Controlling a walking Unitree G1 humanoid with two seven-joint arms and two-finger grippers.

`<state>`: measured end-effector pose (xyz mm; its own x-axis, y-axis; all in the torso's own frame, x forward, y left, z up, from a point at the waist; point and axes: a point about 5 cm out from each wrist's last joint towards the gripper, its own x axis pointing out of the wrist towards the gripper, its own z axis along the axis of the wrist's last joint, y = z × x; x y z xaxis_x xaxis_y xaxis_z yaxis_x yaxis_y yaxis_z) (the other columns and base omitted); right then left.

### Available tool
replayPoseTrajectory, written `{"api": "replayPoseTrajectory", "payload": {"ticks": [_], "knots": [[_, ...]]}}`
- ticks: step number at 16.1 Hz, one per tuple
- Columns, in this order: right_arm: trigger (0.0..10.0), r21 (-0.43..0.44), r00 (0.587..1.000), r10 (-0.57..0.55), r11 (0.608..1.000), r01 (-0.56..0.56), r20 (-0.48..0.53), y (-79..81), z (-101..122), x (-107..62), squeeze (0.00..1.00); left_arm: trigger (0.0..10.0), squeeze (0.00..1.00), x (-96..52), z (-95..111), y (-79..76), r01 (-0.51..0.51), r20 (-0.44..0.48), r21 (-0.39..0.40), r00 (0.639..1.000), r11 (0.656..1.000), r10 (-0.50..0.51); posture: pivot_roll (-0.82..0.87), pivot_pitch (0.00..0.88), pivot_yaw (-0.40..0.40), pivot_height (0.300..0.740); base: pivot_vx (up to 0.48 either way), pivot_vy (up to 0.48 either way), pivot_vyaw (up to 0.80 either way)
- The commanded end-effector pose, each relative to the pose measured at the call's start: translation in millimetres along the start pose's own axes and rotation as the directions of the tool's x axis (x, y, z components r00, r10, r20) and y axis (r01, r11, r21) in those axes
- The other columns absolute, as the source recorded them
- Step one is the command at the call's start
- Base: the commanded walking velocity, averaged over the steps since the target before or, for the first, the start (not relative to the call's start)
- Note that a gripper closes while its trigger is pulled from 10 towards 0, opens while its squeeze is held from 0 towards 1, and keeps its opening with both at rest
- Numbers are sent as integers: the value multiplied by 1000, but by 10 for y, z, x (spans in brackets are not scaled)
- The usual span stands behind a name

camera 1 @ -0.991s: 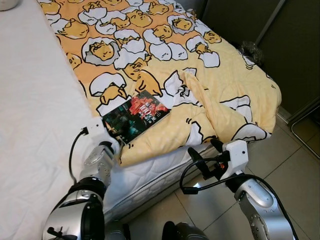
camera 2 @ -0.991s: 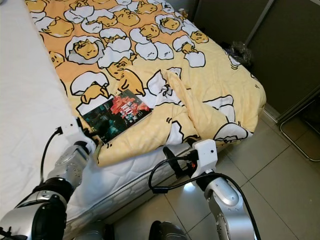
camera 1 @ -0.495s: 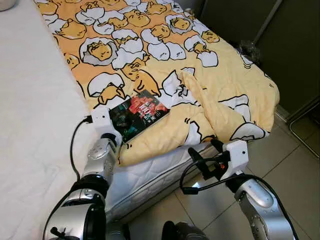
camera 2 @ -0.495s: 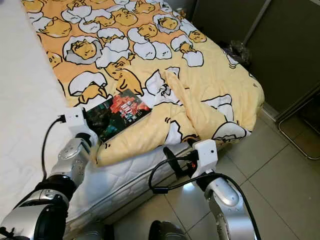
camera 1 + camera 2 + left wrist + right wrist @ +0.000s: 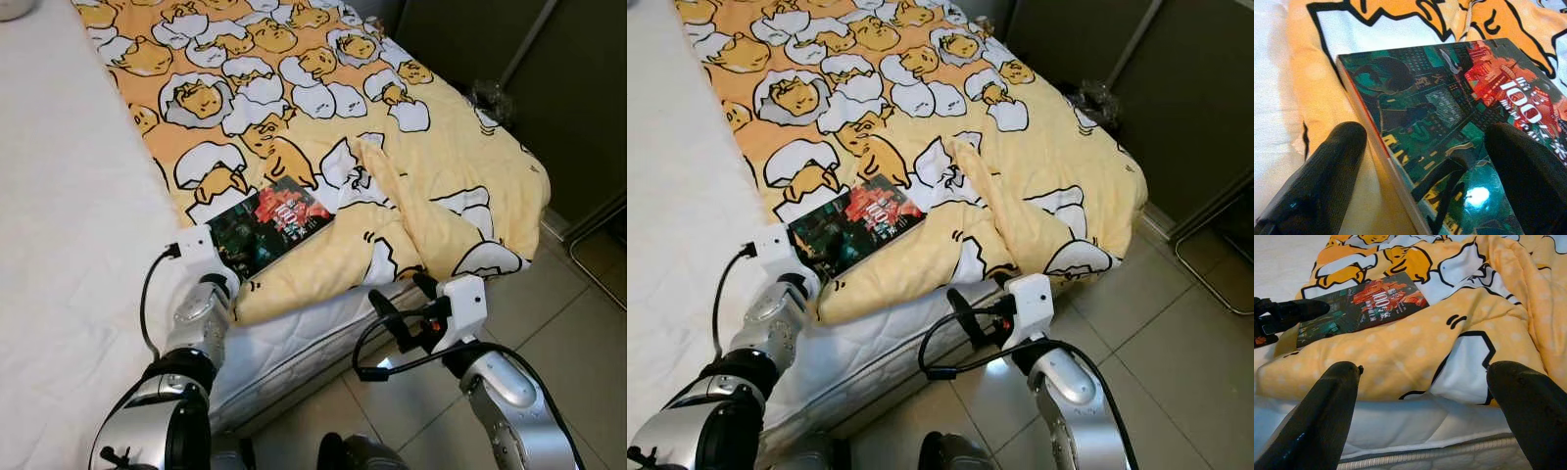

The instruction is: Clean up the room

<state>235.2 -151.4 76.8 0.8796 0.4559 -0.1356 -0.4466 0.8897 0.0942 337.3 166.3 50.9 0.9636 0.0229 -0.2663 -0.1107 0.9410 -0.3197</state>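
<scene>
on the blanket [image 5: 323, 108], one book [image 5: 265, 227]

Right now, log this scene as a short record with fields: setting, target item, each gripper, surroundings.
setting: bed with white mattress partly covered by a yellow cartoon-print blanket
target item: book with a dark green and red cover, lying flat on the blanket near the bed's edge
left gripper: open, fingers straddling the book's near corner, not closed on it
right gripper: open, held in front of the mattress side, holding nothing
surroundings: tiled floor, dark wardrobe doors beyond the bed
</scene>
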Motion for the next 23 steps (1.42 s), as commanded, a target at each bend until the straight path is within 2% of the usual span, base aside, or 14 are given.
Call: {"api": "replayPoseTrajectory", "payload": {"ticks": [1, 3, 7, 8, 9, 10, 12, 13, 16, 17, 19, 21, 23], "knots": [[10000, -10, 1000, -15, 1000, 15, -16, -46, -13, -36, 0, 10000, 0, 1, -53, -44, 10, -28, -14, 1000, 1000, -11, -154, 118, -98, 740, 0, 0, 0], [10000, -10, 1000, -15, 1000, 15, -17, -49, -14, -41, 0, 10000, 0, 7, -70, -83, 24, -41, -7, 999, 1000, -25, -162, 119, -98, 740, 0, 0, 0], [10000, -9, 1000, -12, 1000, 11, -20, -39, -21, -47, 0, 10000, 0, 26, -112, -143, 31, -87, -92, 995, 995, -39, -167, 121, -98, 740, 0, 0, 0], [10000, -8, 1000, -14, 1000, 14, -20, -41, -23, -50, 0, 10000, 0, 14, -209, -178, 31, -155, -156, 986, 987, -56, -169, 121, -98, 740, 0, 0, 0], [10000, -8, 1000, -14, 1000, 14, -21, -42, -24, -52, 0, 10000, 0, 8, -240, -185, 26, -175, -168, 983, 985, -55, -170, 122, -99, 740, 0, 0, 0], [10000, -7, 1000, -14, 1000, 14, -23, -43, -27, -54, 0, 10000, 0, -5, -293, -187, -8, -200, -241, 979, 970, -42, -170, 122, -99, 740, 0, 0, 0], [10000, -7, 1000, -14, 1000, 14, -24, -46, -28, -55, 0, 10000, 0, -2, -289, -199, -14, -189, -295, 981, 955, -44, -172, 122, -99, 740, 0, 0, 0], [10000, -6, 1000, -12, 1000, 12, -25, -34, -31, -52, 0, 0, 0, 4, -284, -229, -5, -180, -306, 982, 952, -53, -172, 122, -100, 740, 0, 0, 0], [10000, -6, 1000, -11, 1000, 10, -24, -21, -29, -48, 0, 0, 0, 25, -236, -279, 25, -150, -355, 985, 935, -83, -174, 122, -98, 740, 0, 0, 0], [10000, -7, 1000, -13, 1000, 12, -24, -24, -27, -52, 0, 0, 0, 51, -152, -303, 68, -106, -324, 989, 944, -108, -174, 122, -97, 740, 0, 0, 0], [10000, -5, 1000, -13, 1000, 13, -24, -20, -27, -56, 0, 0, 0, 52, -133, -311, 96, -82, -333, 988, 938, -131, -170, 121, -97, 740, 0, 0, 0], [10000, -2, 1000, -11, 1000, 11, -25, -15, -27, -55, 0, 0, 0, 31, -187, -382, 138, -80, -385, 980, 912, -182, -168, 118, -98, 740, 0, 0, 0], [10000, -2, 1000, -10, 1000, 10, -26, -20, -27, -55, 0, 0, 0, 10, -256, -414, 134, -105, -424, 975, 896, -195, -170, 111, -99, 740, 0, 0, 0]]}}
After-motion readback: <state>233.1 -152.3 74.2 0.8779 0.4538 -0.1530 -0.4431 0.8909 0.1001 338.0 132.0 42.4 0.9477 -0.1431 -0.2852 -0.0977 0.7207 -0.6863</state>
